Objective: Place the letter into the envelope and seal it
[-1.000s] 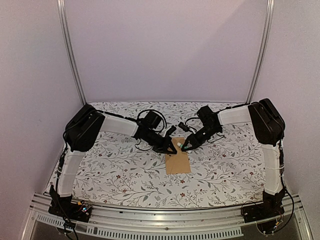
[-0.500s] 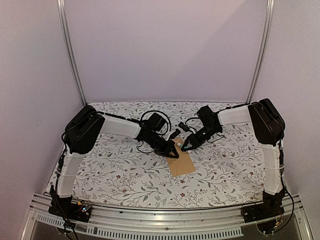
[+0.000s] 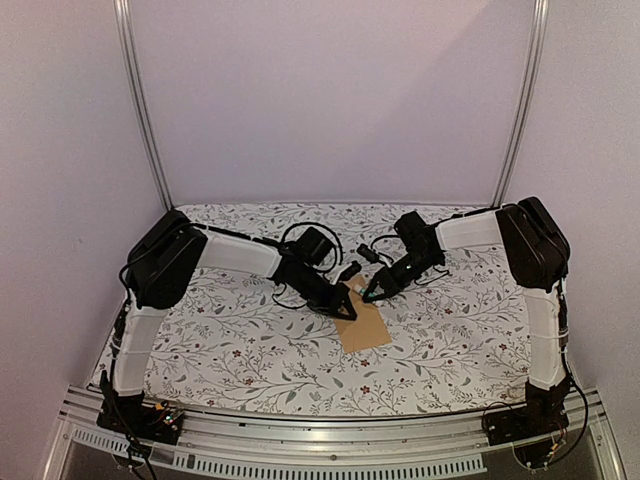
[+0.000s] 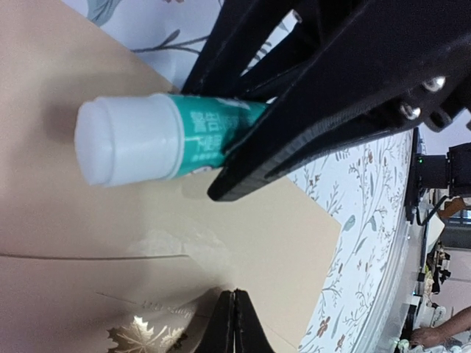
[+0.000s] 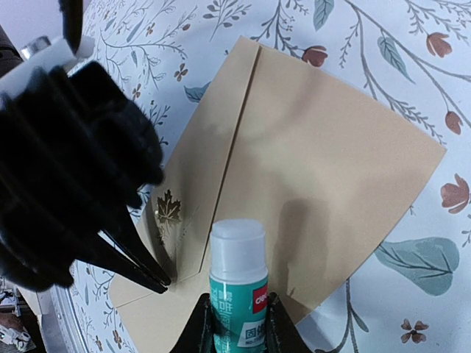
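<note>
The tan envelope [image 3: 363, 326] lies on the floral tablecloth between the two arms, slightly turned. Its flap, with a gold maple leaf [image 5: 168, 209], is folded down. My left gripper [image 3: 347, 311] is shut, and its tips [image 4: 234, 301] rest at the flap's point; it also shows in the right wrist view [image 5: 158, 284]. My right gripper [image 3: 372, 293] is shut on a teal glue stick [image 5: 238, 283] with a white cap, held just above the envelope [image 5: 324, 176]. The glue stick also shows in the left wrist view [image 4: 140, 140]. The cream letter is not in view.
The floral tablecloth [image 3: 230, 340] covers the table. Metal frame posts [image 3: 140, 110] stand at the back corners, and a rail [image 3: 320, 420] runs along the near edge. Loose cables [image 3: 300, 235] lie behind the left wrist.
The envelope has turned a little counterclockwise and shifted. My left gripper has moved right and down onto its flap. The right gripper holds its place with the glue stick.
</note>
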